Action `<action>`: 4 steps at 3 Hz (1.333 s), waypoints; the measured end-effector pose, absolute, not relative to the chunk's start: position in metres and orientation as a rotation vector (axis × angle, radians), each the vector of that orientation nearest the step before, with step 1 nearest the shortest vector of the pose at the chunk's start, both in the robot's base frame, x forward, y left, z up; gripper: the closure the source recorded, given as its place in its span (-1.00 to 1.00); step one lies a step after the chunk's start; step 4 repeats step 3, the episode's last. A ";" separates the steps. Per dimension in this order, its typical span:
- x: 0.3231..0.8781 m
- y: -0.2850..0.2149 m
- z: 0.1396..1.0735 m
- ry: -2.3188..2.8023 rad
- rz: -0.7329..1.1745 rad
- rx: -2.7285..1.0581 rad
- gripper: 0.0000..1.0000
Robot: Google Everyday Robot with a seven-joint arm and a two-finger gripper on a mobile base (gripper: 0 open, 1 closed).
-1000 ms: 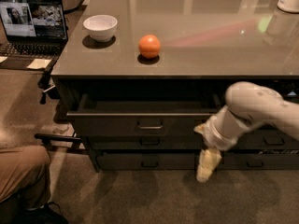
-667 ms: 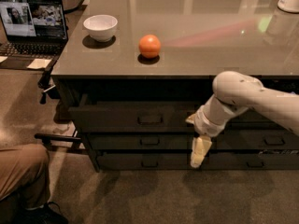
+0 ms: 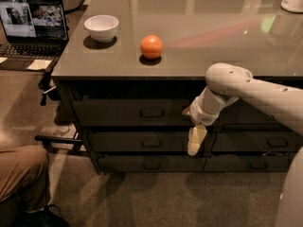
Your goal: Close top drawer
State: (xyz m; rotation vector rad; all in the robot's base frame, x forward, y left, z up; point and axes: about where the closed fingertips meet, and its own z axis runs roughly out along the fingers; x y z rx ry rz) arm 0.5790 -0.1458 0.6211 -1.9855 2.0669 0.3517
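Observation:
The top drawer (image 3: 123,112) is the wide dark front just under the counter, with a small loop handle (image 3: 152,113) in its middle. Its front stands about level with the drawer fronts below, and no inner tray shows. My gripper (image 3: 195,142) hangs pale and pointing down at the drawer's right end, in front of the second row. My white arm (image 3: 227,86) reaches in from the right and covers the top drawer's right edge.
On the counter (image 3: 213,32) are an orange ball (image 3: 151,47) and a white bowl (image 3: 101,27). An open laptop (image 3: 33,27) stands at the left. A person's leg (image 3: 21,174) is at the lower left. Lower drawer rows (image 3: 142,142) sit beneath.
The top drawer, pulled out with its tray showing a second ago, has slid in. My arm and gripper have moved left and in toward the cabinet.

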 end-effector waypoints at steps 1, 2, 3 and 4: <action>0.592 -0.152 0.632 2.102 0.248 -1.882 -1.00; 0.601 -0.155 0.639 2.115 0.201 -1.822 -1.00; 0.599 -0.155 0.639 2.116 0.203 -1.817 -1.00; 0.599 -0.155 0.639 2.116 0.203 -1.817 -1.00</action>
